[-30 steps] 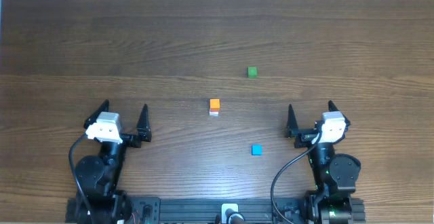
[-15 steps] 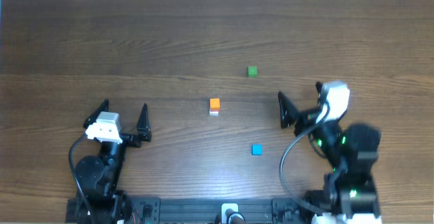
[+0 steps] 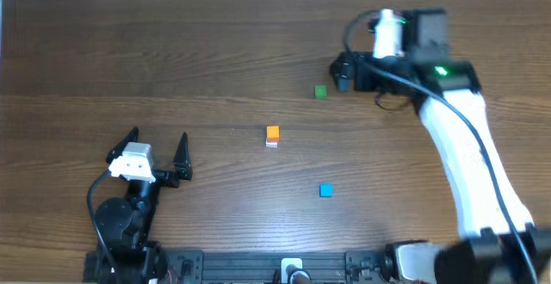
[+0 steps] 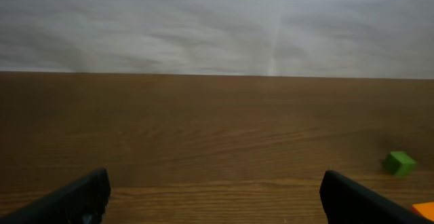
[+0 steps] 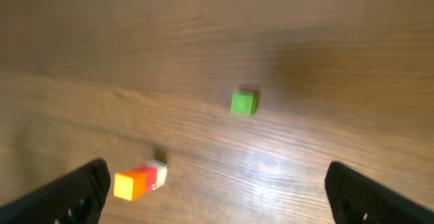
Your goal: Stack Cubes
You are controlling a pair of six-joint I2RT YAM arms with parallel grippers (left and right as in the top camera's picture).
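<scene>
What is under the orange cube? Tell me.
A red cube lies under the orange cube, on a white cube. The orange cube covers the red cube's top face, so only its side shows.

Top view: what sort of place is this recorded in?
Probably a robotics lab bench, not a home: a bare wooden table, the left arm and right arm based at its edge, a few small cubes such as the green cube, and a plain pale wall behind.
</scene>
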